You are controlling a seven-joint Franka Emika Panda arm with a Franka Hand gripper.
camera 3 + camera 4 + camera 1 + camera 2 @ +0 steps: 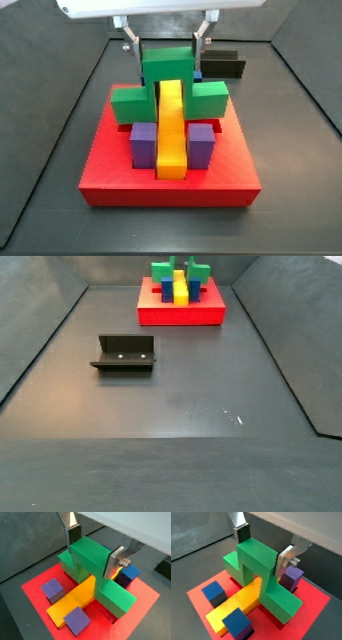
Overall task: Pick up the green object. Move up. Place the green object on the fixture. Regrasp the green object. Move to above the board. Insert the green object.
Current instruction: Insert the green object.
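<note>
Wrist view: tool (91,554) clamps the bright green blocky piece (90,567) over the flat red board (37,584).
Slight tilt could jam its arms against the long yellow bar (77,599); seating looks unfinished.

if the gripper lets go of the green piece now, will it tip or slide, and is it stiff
The green piece looks like a rigid solid block with sharp flat faces, so probably stiff. It straddles the yellow bar on the red board, so it likely stays put rather than tipping. Its smooth faces may be slippery between the gripper fingers.
</note>
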